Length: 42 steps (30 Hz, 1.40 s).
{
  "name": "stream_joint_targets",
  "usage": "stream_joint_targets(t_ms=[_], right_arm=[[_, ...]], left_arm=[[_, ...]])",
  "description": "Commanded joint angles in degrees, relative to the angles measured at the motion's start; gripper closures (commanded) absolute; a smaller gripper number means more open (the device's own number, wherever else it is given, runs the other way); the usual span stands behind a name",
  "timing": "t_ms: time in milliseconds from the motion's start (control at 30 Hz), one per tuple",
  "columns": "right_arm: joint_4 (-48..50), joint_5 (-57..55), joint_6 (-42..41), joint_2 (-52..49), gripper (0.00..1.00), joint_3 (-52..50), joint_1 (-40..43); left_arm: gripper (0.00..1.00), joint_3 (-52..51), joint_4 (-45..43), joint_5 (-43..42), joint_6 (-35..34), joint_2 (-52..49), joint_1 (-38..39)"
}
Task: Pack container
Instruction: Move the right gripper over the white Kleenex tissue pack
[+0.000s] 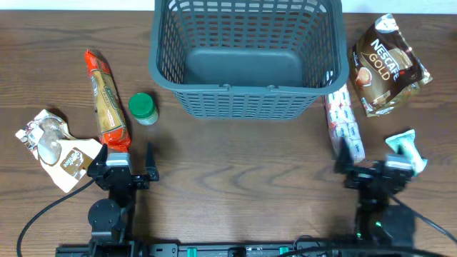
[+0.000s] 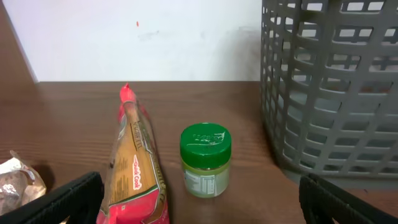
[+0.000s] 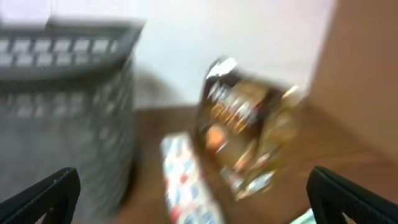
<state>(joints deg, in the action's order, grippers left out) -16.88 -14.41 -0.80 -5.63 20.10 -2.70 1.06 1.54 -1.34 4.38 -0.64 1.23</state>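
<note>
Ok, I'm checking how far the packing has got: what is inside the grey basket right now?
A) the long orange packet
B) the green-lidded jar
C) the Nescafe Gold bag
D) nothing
D: in the overhead view the basket has a bare bottom, with the green-lidded jar, Nescafe Gold bag and long orange packet all on the table outside it.

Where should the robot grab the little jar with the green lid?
Grab the jar by its round sides just below the green lid, probably coming straight down with the open left gripper. It stands upright, so the top is free. The long orange packet lies close beside it, so fingers likely fit better front and back.
</note>
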Motion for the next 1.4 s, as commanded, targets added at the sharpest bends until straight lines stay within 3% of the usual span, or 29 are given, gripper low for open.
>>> stream_joint_targets(t_ms=[0, 167, 500, 633, 900, 1367], right_arm=[[-0.3, -7.2, 0.9, -6.7, 0.01, 9.2, 0.5], [-7.1, -6.4, 0.9, -22.5, 0.01, 26.9, 0.5], [-43.6, 2.9, 3.5, -60.1, 0.01, 74.8, 3.3], [-56.2, 8.6, 3.5, -71.2, 0.01, 87.4, 6.9], [-62.0, 10.4, 4.3, -80.5, 0.01, 91.1, 12.2], [-63.5, 13.5, 11.8, -83.9, 0.01, 90.4, 16.3]], left_arm=[[0.01, -0.8, 2.5, 0.5, 0.3, 0.0, -0.2], [0.02, -0.8, 2.5, 0.5, 0.3, 0.0, -0.2], [0.02, -0.8, 2.5, 0.5, 0.3, 0.0, -0.2], [0.02, -0.8, 2.5, 0.5, 0.3, 0.0, -0.2], [0.02, -0.8, 2.5, 0.5, 0.3, 0.0, -0.2], [0.02, -0.8, 2.5, 0.5, 0.3, 0.0, -0.2]])
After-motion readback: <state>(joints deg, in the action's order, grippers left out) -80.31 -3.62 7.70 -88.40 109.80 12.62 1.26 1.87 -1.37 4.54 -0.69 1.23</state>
